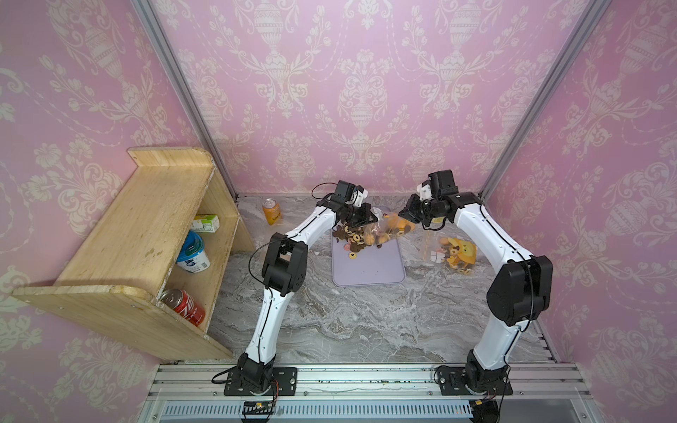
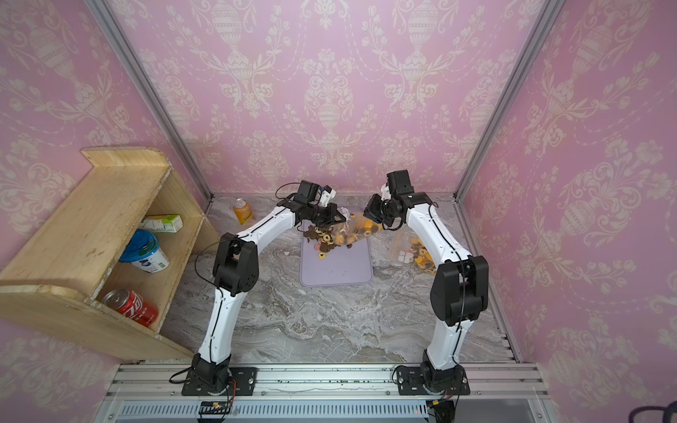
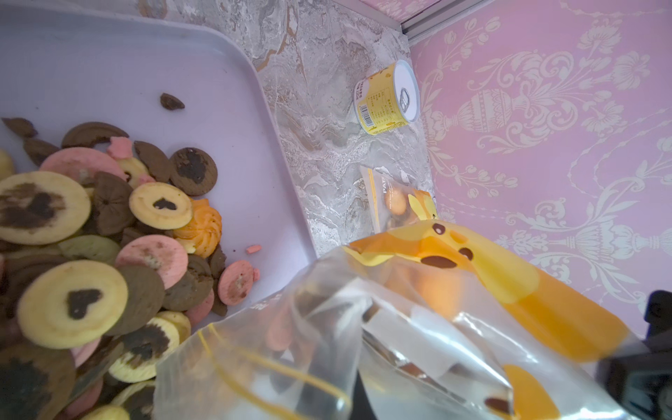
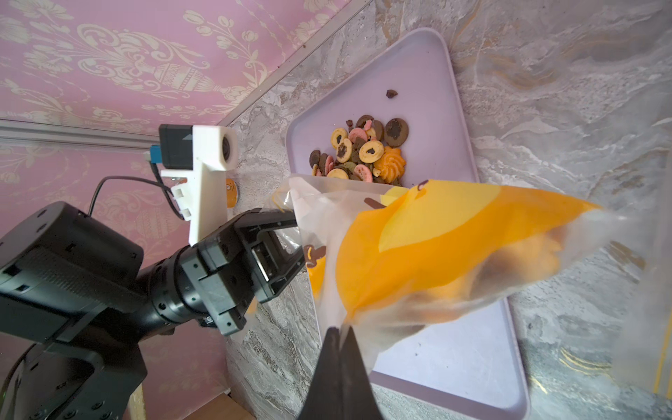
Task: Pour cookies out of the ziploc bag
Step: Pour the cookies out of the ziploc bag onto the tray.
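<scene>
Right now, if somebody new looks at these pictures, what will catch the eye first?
A clear plastic zip bag with orange and yellow print is stretched between the left hand and the right hand, both shut on it, over the far end of a lilac rectangular tray. A heap of small round brown, pink and yellow cookies lies on that tray at the bag's mouth.

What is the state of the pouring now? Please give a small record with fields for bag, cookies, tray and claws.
bag: ziploc bag held tilted above the tray, mouth toward the pile
contents: cookies heaped on the tray's far end; some inside the bag
left arm: left claw shut on the bag's mouth end
right arm: right claw shut on the bag's other end
nearby: second bag lying beside the tray
</scene>
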Available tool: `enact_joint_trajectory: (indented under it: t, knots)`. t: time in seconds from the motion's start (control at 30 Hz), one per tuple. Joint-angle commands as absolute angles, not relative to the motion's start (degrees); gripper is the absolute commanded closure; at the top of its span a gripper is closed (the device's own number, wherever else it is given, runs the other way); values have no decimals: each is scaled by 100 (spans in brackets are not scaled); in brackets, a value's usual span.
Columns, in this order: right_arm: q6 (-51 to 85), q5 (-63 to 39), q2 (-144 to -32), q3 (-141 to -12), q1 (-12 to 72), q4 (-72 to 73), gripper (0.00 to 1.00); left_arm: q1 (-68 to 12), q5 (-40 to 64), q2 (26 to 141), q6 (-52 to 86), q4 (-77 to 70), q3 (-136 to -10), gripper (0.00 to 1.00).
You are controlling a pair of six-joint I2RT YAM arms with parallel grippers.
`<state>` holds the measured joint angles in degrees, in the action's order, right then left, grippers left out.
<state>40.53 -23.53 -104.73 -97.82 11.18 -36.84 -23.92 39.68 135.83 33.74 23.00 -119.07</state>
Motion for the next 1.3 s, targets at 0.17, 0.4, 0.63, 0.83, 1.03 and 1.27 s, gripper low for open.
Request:
enact_joint_trajectory:
  t: [0.17,0.4,0.63,0.83,1.03,1.27]
  knots:
    - [4014,-2216,-10407,-10468,1349,-3906,100,-2276,4039,13704,3287,2421,-11910,99]
    - [3899,-2118,-10714,-10801,1517,-4208,100,-2268,4085,13638,3353,2186,-11582,99]
    - [3949,-2040,-10774,-11093,1578,-4294,100,-2241,4111,13573,3355,2095,-11422,99]
    - [3885,-1890,-10729,-11235,1712,-4400,100,-2215,4148,13519,3375,2012,-11295,98]
    - [3776,-1721,-10872,-11245,1825,-4508,100,-2180,4201,13476,3458,1833,-11088,98]
    - [3755,-1518,-10838,-11729,1882,-4702,100,-2136,4355,13286,3577,1592,-10881,97]
